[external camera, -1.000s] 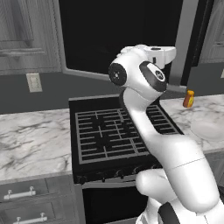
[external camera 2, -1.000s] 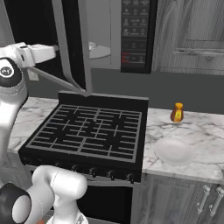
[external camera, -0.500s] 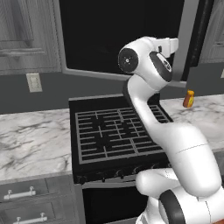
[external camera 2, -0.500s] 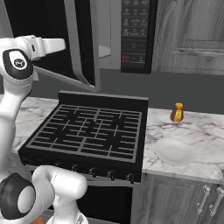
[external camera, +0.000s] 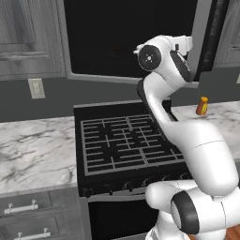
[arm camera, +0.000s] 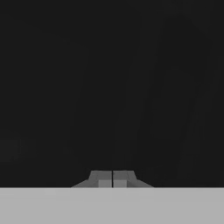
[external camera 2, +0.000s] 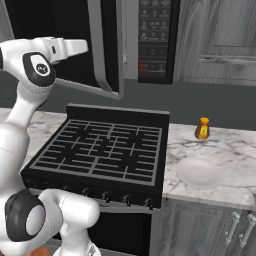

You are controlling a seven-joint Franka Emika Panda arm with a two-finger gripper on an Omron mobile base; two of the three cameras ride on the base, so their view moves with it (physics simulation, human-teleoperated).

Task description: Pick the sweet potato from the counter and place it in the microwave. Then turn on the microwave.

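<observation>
Two steps make up the task, and the second is judged to be in preparation: the door of the microwave is being pushed shut so that the oven can be started. The gripper is seen with its finger tips pressed together and nothing between them, facing dark glass at close range. In the right base view the hand is held against the outer face of the door, on the side away from the microwave's button panel. The door stands ajar, its free edge swung out from the microwave's front. The sweet potato's place cannot be told from these views. It is presumed to lie inside the microwave, behind the door. Below the microwave lies the black stovetop. On the tabletop, below and beyond the panel side of the microwave, an orange bottle and a white plate are left untouched.

The next move is judged to call for a continued push along the door's arc until it meets the microwave's frame. After that the closed gripper would have to be carried across to the button panel for a press.

Compared with one second earlier, the door has been swung nearer to the microwave's front. The hand has been carried further toward the panel side with it, and the jaws have been kept closed throughout.
</observation>
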